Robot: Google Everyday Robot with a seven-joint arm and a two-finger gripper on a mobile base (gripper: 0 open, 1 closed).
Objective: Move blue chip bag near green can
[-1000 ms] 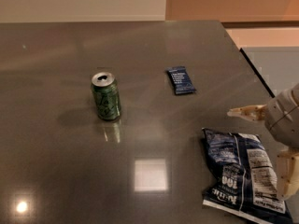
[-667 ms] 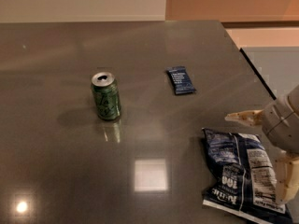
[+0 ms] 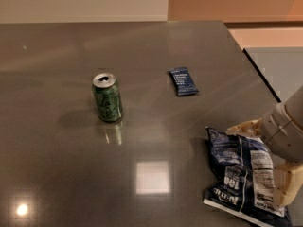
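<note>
Blue chip bag lies between spread end effector fingers.

**Hand parked bottom right, fingers spread**

So the hand sticks in from the right edge, low down in the bottom right corner of the view. Its two pale fingers are spread wide apart. One pokes out to the left, and the other sits lower down, right by the edge. Behind them is the chunky grey wrist, angled up and off to the right.
</note>
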